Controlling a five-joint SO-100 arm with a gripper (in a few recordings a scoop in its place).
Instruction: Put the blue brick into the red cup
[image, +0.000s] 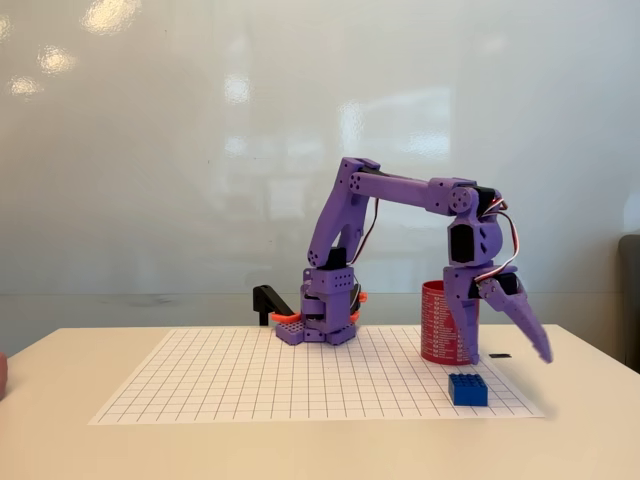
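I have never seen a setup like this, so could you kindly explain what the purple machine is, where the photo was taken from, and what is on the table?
The purple machine is a small robot arm bolted at the back of a white table. The photo comes from one fixed camera standing in front, about level with the table. The arm's end is the gripper, two fingers pointing down, spread open and holding nothing. A gridded sheet lies on the table. On it stand a red cup, partly behind the gripper, and a blue brick in front of it, just below the gripper.
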